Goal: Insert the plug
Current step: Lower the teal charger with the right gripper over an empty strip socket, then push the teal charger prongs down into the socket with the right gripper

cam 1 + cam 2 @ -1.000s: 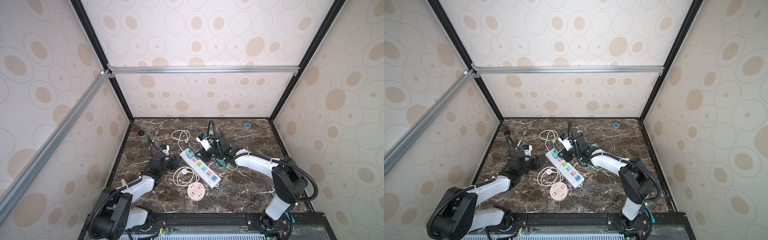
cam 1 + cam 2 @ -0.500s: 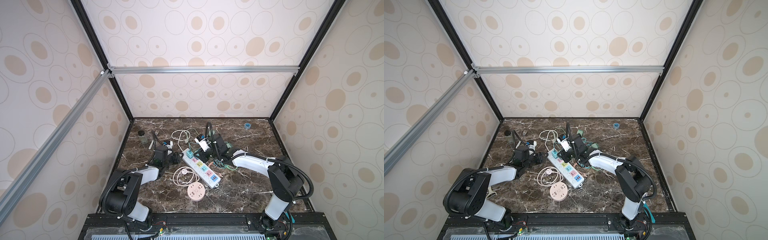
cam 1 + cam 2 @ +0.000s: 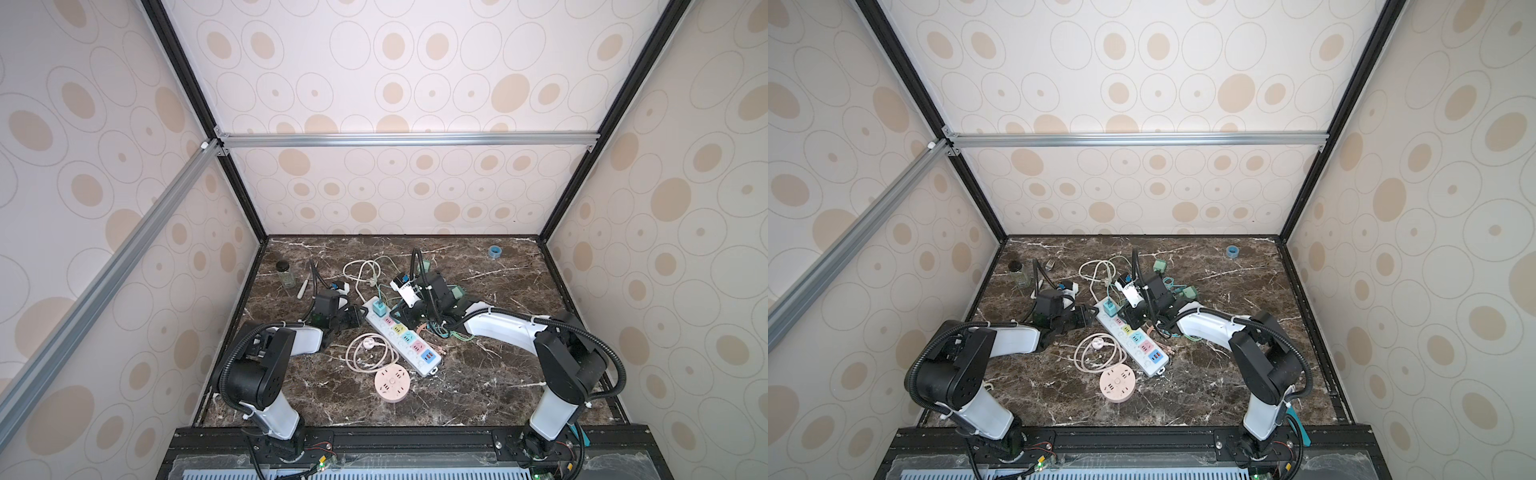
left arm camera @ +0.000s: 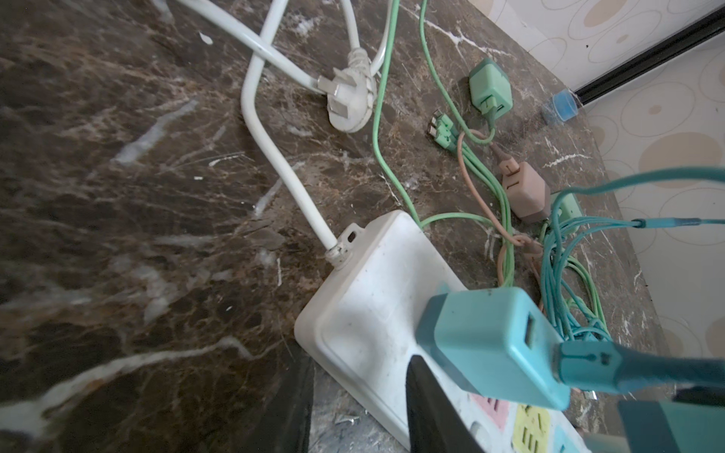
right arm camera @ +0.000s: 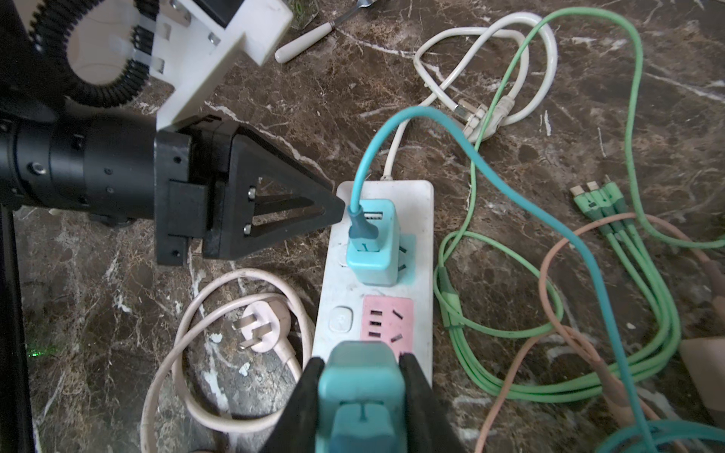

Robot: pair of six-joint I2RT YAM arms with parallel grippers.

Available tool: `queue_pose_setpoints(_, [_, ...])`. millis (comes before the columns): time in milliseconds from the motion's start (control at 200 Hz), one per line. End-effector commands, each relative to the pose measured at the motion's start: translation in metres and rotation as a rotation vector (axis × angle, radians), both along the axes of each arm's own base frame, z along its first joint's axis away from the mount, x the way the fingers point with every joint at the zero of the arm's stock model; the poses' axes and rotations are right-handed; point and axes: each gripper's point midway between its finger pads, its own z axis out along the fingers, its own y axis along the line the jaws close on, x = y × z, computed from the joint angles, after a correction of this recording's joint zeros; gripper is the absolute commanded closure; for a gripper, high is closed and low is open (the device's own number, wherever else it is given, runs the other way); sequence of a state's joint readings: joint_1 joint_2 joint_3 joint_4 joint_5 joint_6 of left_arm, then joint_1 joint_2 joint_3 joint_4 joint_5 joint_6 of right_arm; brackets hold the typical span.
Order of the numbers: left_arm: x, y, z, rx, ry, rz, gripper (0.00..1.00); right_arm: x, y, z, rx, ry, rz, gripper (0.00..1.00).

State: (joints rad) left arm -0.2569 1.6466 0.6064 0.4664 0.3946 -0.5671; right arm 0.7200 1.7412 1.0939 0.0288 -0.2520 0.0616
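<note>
Plug [image 5: 361, 396]: a small teal cube charger, held in the air over the white strip [image 5: 418, 204], just beside its pink socket [image 5: 386, 319]; the prongs are hidden.
Right gripper [image 5: 361, 362]: pinching the plug by its two flat sides.
Left gripper [image 5: 339, 204]: black fingers at the strip's cord end, standing apart with the strip's edge between them; whether they press on it cannot be told.
Neighbour: a second teal charger [image 5: 372, 259] already sits in the end socket.
Handling: probably light, rigid, smooth plastic that could twist in the pinch. It is best held on the flat sides and pushed in square.
Risk: the strip may slide unless braced.
</note>
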Motion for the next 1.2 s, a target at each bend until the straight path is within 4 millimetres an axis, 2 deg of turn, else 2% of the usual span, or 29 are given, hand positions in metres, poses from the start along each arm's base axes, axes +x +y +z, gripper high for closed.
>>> queue_pose_setpoints(0, [0.011, 0.003, 0.006, 0.018, -0.027, 0.007, 0.61, -0.008, -0.002, -0.008, -0.028, 0.003, 0.018, 0.97])
queue_pose_setpoints(160, [0.011, 0.005, -0.001, 0.023, -0.009, 0.016, 0.61, -0.012, -0.004, -0.015, -0.046, 0.015, 0.024, 0.97])
queue_pose_setpoints(495, [0.01, 0.003, -0.01, 0.011, 0.02, 0.009, 0.7, -0.015, -0.006, -0.026, -0.08, 0.021, 0.033, 0.97])
queue_pose_setpoints(795, [0.006, 0.003, -0.015, 0.009, 0.032, 0.007, 0.7, -0.014, 0.003, -0.03, -0.087, 0.022, 0.046, 0.97])
queue_pose_setpoints(1195, [0.004, 0.005, -0.015, 0.003, 0.033, 0.006, 0.7, -0.013, 0.002, -0.037, -0.107, 0.019, 0.037, 0.97])
